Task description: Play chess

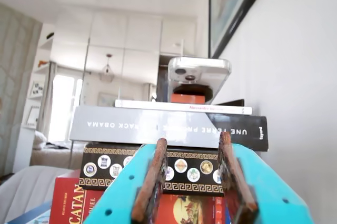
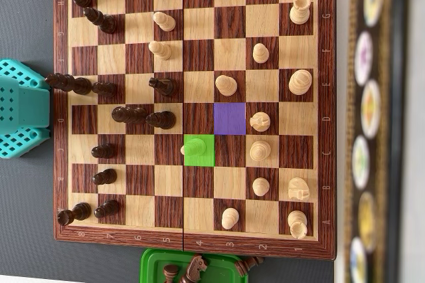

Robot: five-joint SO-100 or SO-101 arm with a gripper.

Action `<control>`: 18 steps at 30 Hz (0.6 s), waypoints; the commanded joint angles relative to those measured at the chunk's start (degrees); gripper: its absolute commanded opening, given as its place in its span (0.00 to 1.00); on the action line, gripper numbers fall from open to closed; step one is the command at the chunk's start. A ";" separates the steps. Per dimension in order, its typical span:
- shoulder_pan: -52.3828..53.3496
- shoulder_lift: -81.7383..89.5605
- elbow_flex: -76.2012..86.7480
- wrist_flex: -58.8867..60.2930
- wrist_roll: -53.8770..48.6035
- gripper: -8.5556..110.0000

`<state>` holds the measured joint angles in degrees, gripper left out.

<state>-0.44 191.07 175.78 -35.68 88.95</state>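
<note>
Wrist view: your claw (image 1: 192, 182) raised, aimed at stack of books and game boxes (image 1: 174, 129) beside wall, phone (image 1: 199, 74) on top. Fingers apart by moderate gap, nothing between them. No chess piece near claw here.

Overhead view: claw not seen; only teal arm base (image 2: 23, 107) at left edge of chessboard (image 2: 192, 242). Light bishop (image 2: 191, 149) stands on green-marked square, purple-marked square (image 2: 230, 118) diagonally adjacent, up and right. Green tray (image 2: 153, 266) below board holds captured dark pieces (image 2: 192, 270).
</note>
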 commanded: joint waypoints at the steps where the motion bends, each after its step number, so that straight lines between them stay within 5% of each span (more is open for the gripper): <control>1: 0.18 0.88 0.97 -8.61 -0.35 0.20; 18: 0.00 0.88 5.19 -44.38 -3.25 0.20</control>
<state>-0.26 192.39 179.91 -77.52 87.54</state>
